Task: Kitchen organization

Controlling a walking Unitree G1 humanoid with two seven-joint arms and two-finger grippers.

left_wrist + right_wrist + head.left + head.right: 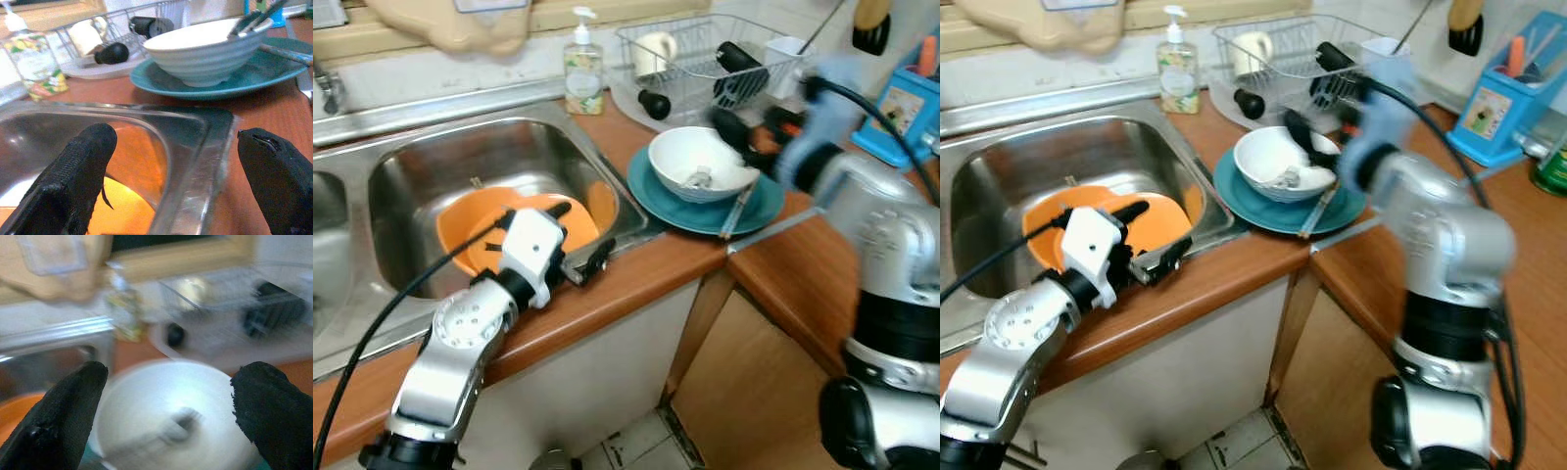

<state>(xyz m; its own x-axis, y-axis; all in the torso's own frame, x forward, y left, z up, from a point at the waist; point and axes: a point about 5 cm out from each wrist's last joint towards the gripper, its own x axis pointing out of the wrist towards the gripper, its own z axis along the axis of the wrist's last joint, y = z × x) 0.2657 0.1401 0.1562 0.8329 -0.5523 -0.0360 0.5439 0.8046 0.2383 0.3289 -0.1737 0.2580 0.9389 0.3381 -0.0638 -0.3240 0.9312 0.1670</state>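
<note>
Orange plastic, a shallow basin [475, 220], lies in the stainless sink [431, 157], and the left gripper [578, 240] hangs at the sink's front right corner, its two black fingers [73, 176] spread wide with nothing between them, one over the basin and the other over the wooden counter [646, 274]. Taking the sink as the dial's centre, a white bowl [700, 162] sits at about 3 o'clock on a teal plate [656, 191], with a fork [171, 428] lying inside it and a pair of chopsticks [739, 208] leaning over the plate's rim. At roughly 1 o'clock stands a soap bottle [583, 64], and beyond the bowl a wire dish rack [705, 54] holds a cup and dark-handled utensils. The right gripper [168, 416], blurred in the head views, hovers just above the white bowl with its fingers wide apart and empty. A blue holder [906, 113] stands on the counter further out at 3 o'clock.
</note>
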